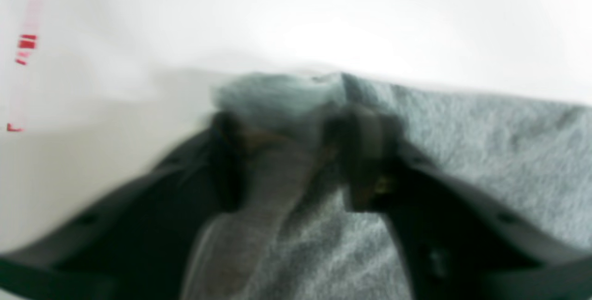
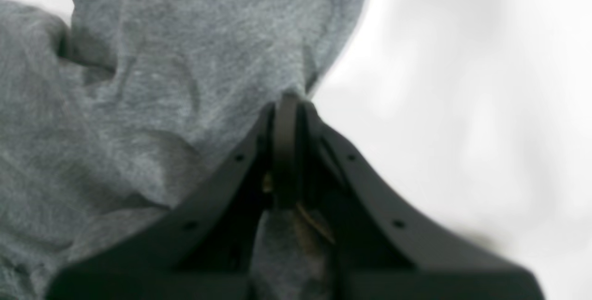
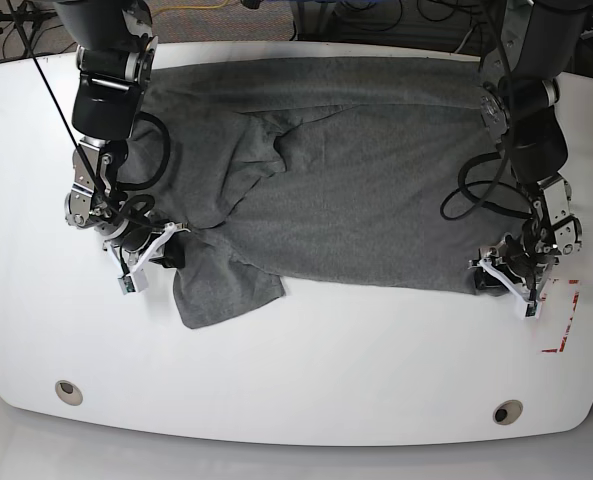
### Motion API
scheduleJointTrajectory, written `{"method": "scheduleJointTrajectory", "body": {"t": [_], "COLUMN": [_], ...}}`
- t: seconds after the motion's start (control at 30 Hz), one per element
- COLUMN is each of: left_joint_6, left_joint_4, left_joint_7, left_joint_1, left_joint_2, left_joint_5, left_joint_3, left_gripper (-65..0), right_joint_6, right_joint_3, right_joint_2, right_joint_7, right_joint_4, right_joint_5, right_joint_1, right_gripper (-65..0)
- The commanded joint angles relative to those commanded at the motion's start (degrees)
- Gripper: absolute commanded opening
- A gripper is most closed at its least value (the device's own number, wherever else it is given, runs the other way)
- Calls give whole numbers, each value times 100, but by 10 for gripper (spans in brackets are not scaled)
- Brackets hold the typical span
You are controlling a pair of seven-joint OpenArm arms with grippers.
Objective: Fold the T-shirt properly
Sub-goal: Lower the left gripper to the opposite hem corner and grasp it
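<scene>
Gripping the T-shirt (image 3: 356, 190) at two points along its near edge, I hold both pincers low over the white table (image 3: 306, 370).

My right gripper (image 2: 287, 101) is pressed together on a fold of the grey knit. In the right wrist view the two black fingers meet at a narrow tip, and cloth runs up between them from below. In the base view this pincer (image 3: 161, 245) sits at the picture's left side of the shirt, beside a loose flap (image 3: 221, 290) that lies out toward the near side of the table.

My left gripper (image 1: 296, 147) stands with its fingers apart and a bunched ridge of fabric pinched between the pads. The left wrist view is blurred, so I cannot tell how firmly the pads bite. In the base view this pincer (image 3: 496, 272) is at the picture's right corner of the near hem.

The shirt lies spread across the far half of the table, wrinkled at the middle, with one portion folded over near the picture's left. Red tape marks (image 3: 564, 325) lie on the table just beside my left pincer.
</scene>
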Motion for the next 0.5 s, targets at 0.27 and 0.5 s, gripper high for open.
{"method": "scheduleJointTrajectory", "body": {"t": [0.27, 0.5], "left_joint_6": [-35, -796], "left_joint_4": [18, 598], "left_joint_7": [0, 202], "left_joint_1": [-9, 26], "left_joint_2": [0, -9], "left_joint_5": [0, 0], "left_joint_3": [0, -9], "left_gripper": [-607, -647], "right_joint_6": [0, 0], "right_joint_3": [0, 0], "right_joint_2": [-44, -79], "right_joint_7": [-343, -870], "right_joint_4": [721, 1547], "right_joint_5": [0, 0], "right_joint_1": [-141, -141], "right_gripper": [-644, -650]}}
